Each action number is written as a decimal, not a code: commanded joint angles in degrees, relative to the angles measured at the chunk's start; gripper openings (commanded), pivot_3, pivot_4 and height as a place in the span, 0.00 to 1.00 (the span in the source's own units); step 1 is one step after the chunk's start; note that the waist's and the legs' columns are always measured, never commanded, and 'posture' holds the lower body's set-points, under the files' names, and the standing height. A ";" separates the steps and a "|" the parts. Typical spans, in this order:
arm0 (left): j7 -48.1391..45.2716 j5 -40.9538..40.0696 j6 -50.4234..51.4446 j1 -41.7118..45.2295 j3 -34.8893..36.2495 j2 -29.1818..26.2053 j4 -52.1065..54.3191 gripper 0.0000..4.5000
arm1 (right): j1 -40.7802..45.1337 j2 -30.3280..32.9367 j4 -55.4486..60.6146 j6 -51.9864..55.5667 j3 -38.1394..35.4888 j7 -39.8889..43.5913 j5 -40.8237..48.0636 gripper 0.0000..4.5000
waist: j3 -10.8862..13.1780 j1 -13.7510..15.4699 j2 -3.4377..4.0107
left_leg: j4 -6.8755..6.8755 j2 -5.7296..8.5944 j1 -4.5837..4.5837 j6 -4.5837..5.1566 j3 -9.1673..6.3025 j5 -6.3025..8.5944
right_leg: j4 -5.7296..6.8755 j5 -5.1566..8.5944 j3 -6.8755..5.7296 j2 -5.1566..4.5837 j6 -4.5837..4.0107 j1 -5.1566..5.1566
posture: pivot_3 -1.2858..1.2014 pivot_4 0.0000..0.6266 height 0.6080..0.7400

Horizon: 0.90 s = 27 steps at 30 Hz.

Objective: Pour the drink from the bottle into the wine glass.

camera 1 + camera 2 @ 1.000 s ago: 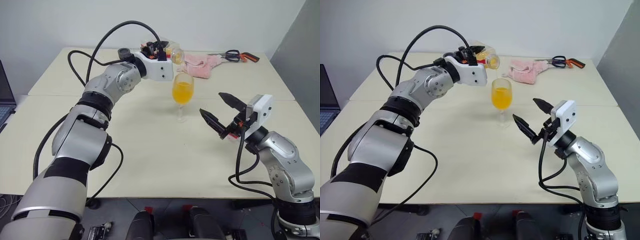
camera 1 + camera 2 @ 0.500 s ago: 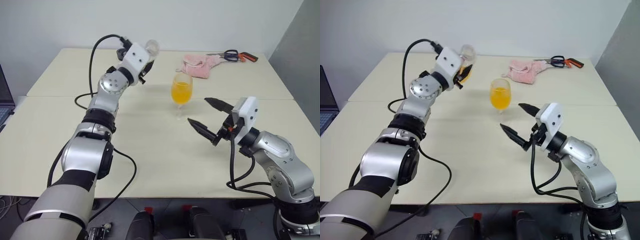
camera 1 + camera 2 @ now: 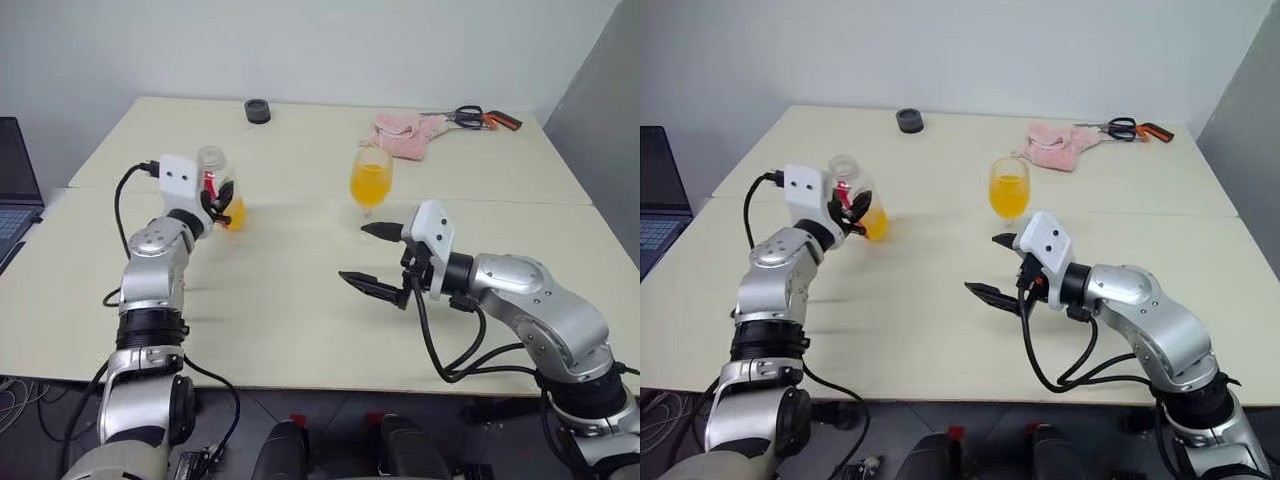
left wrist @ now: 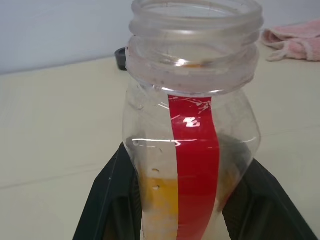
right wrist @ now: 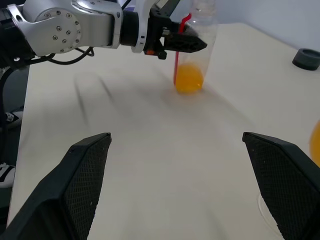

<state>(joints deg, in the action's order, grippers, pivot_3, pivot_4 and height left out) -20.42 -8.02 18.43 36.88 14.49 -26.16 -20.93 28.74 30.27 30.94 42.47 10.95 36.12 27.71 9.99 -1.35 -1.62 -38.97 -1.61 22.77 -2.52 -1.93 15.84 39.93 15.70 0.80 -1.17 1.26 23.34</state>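
Orange drink (image 3: pixel 367 185) is seen filling much of the wine glass (image 3: pixel 1008 193) bowl at desk (image 3: pixel 300 300) centre; a small remainder sits at the bottom of the bottle (image 3: pixel 218 189), so pouring is judged essentially done. Bottle is clamped low on its body by the left end effector (image 3: pixel 854 213), held upright w/ long axis vertical, mouth uncapped, base low over or on the desk at robot's left, well apart from the glass. Next move is judged to be setting down/releasing the bottle; contact betw. base and desk can't be told. Right end effector (image 3: pixel 372 256) is held wide, empty, just in front of the glass; right arm is the nearer one to the glass, left to the bottle.
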 commanded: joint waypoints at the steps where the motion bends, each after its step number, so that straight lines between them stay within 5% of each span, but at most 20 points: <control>1: 1.49 -2.26 0.93 0.29 2.23 -0.11 2.55 0.36 | 1.77 -0.64 -0.16 -1.19 0.04 0.37 -0.73 1.00 | 0.00 -0.01 -0.01 | 0.00 -0.01 0.00 0.00 -0.02 0.00 | 0.01 0.00 -0.01 0.01 0.00 0.00 | 0.52 0.24 1.00; 8: -0.47 -3.24 -0.20 0.28 1.77 -1.06 -1.47 0.36 | 3.09 -1.96 -1.38 -2.13 0.32 0.51 -1.50 1.00 | -0.01 -0.10 -0.01 | 0.01 -0.01 0.00 0.00 -0.02 0.00 | 0.00 0.00 -0.01 0.01 0.00 0.00 | 0.52 0.24 1.00; 9: -0.70 -2.99 -0.92 0.23 1.56 -1.35 -1.80 0.52 | 3.09 -2.11 -1.38 -2.15 0.28 0.50 -1.54 1.00 | -0.01 -0.11 -0.01 | 0.01 -0.01 0.00 0.00 -0.02 0.00 | 0.00 0.00 -0.01 0.01 0.00 0.00 | 0.52 0.24 1.00; 16: -2.46 -2.84 -4.28 -1.92 0.50 -1.65 0.16 0.97 | 2.44 -3.62 -1.12 -2.57 -0.83 0.36 -0.89 1.00 | -0.01 -0.19 -0.01 | 0.03 -0.01 0.00 0.00 -0.01 0.00 | -0.02 0.00 0.00 0.01 0.00 0.00 | 0.52 0.24 1.00; 21: -2.07 -2.60 -5.58 -5.38 0.21 -1.53 4.44 0.99 | 0.76 -3.97 -1.27 -4.02 -1.91 0.03 -1.37 1.00 | -0.01 -0.19 -0.01 | 0.04 -0.02 0.00 0.00 -0.03 0.00 | -0.03 0.00 -0.01 0.01 0.00 0.00 | 0.52 0.24 1.00; 27: 0.10 -3.55 -8.31 -13.19 2.08 -0.35 13.80 0.99 | -8.32 -8.24 -5.74 -19.59 -6.63 -7.22 -9.34 1.00 | -0.02 -0.17 -0.02 | 0.10 -0.03 0.00 0.01 0.00 0.01 | -0.07 0.00 0.04 -0.01 0.00 0.00 | 0.52 0.24 1.00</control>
<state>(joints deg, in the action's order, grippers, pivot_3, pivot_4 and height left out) -21.58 -10.83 11.75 24.06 14.82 -26.59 -11.66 21.30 22.51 24.95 28.18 6.63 30.49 20.08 9.97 -1.52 -1.64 -38.88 -1.65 22.76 -2.51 -1.92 15.85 39.86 15.71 0.85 -1.18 1.26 23.35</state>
